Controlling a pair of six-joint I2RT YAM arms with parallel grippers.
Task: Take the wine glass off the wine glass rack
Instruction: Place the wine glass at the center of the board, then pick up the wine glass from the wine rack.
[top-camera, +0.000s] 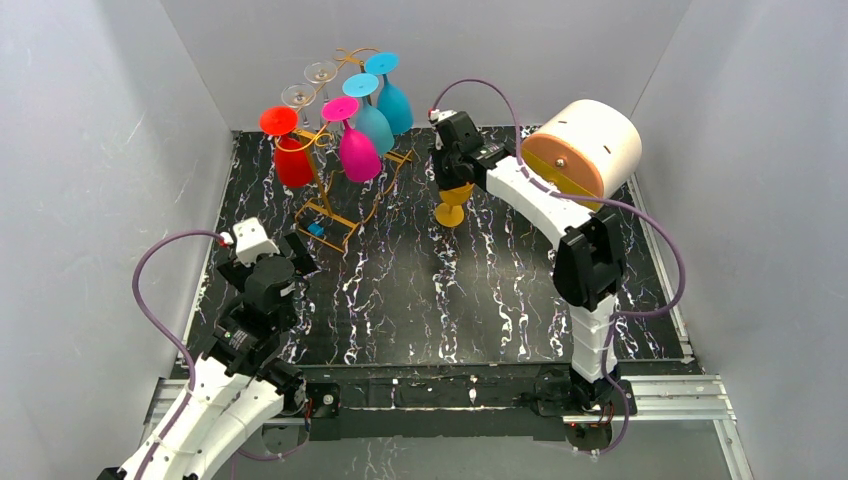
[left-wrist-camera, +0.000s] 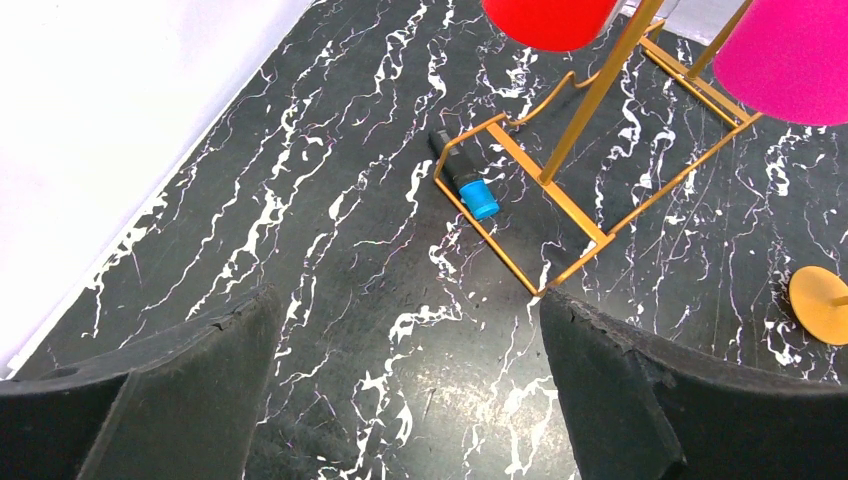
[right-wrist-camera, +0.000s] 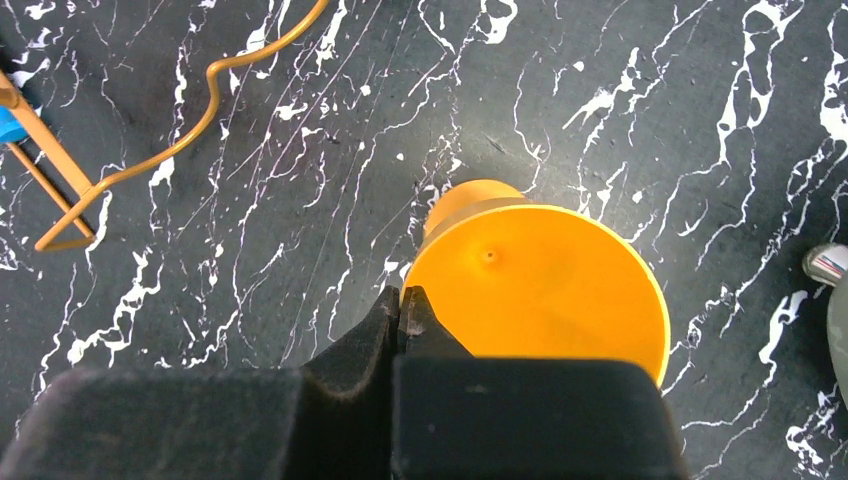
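Off rack: orange wine glass (empty)

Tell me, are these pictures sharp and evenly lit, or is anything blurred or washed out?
Top external: soft, even light, though the clear glasses nearly vanish against the back wall. Left wrist: the side wall bleaches to white, and the table shows a dull sheen. Right wrist: the orange wine glass is crisp; the right gripper is a dark, featureless mass.

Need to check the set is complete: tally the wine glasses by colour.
Red glass: 1
Pink glass: 1
Blue glasses: 2
Clear glasses: 2
Orange glass: 1
Total: 7
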